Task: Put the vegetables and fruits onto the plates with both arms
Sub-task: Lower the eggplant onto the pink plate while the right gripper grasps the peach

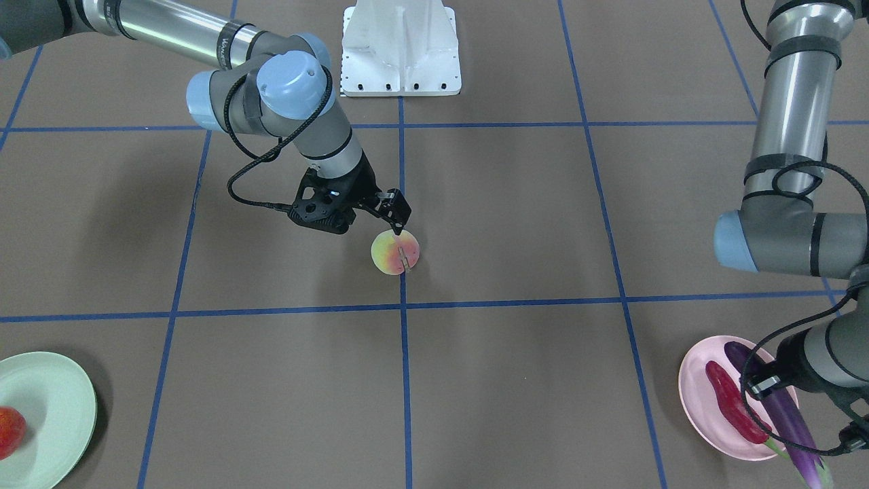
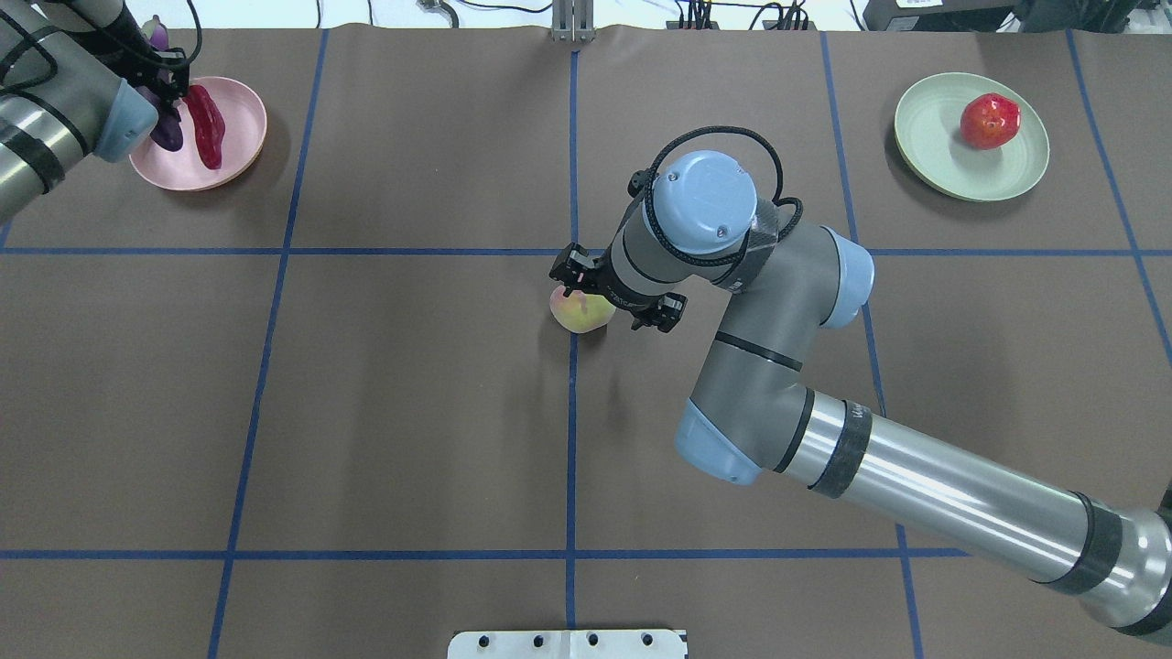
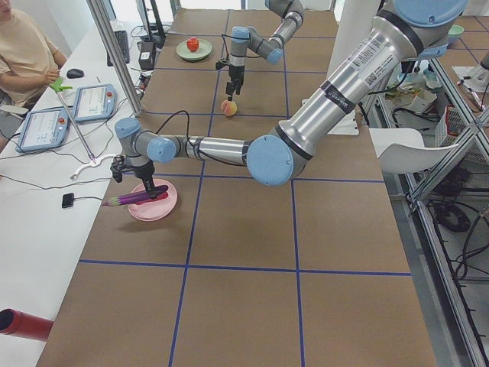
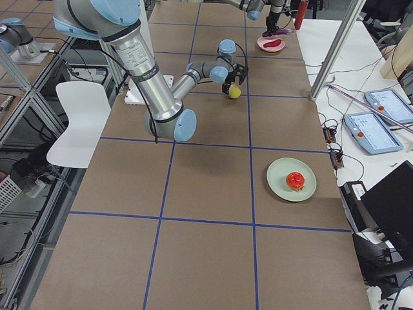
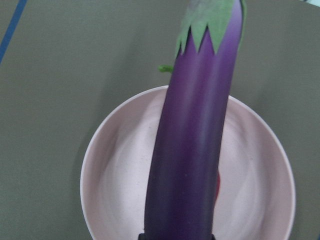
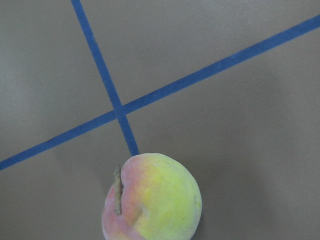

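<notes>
R gripper hangs right over the round yellow-pink peach, which sits mid-table on a blue tape line. Its jaws are wide open. Peach looks light, soft-skinned and likely to roll, so I'd pinch across its widest part w/ gentle force, clear of the stem. L gripper is clamped on the long glossy purple eggplant over the pale pink round plate, next to the wrinkled red chili. Eggplant looks slick & stiff
</notes>
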Tool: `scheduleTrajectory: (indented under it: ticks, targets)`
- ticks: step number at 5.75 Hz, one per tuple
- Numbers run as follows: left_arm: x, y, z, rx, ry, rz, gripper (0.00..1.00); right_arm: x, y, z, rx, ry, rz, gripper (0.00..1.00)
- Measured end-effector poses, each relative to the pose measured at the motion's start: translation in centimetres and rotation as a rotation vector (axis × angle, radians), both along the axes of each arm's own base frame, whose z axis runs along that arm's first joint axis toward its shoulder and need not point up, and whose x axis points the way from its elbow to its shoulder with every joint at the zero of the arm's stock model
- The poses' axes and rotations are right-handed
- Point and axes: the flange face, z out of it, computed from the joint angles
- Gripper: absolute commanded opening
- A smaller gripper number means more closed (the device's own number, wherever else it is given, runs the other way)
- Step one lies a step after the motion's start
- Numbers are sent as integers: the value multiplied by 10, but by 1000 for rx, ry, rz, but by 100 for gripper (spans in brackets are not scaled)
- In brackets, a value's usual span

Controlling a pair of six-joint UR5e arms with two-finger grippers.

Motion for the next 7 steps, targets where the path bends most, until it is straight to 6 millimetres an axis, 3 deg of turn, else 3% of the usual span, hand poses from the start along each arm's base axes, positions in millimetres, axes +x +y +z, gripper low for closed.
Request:
scheduleTrajectory:
  ticks: [2, 3, 5, 7]
  targets:
    - [1, 3, 5, 11, 5, 2, 27, -12, -2, 1, 23, 18, 14, 100]
    - [6, 5, 5, 13, 6, 8, 37, -19, -6, 1, 28, 20, 22, 100]
    - [12, 9, 8, 25, 11, 18, 100, -29, -10, 5, 24, 17, 33, 100]
    - [21, 12, -1, 36, 22, 12, 100, -37, -12, 15, 2, -9, 55, 100]
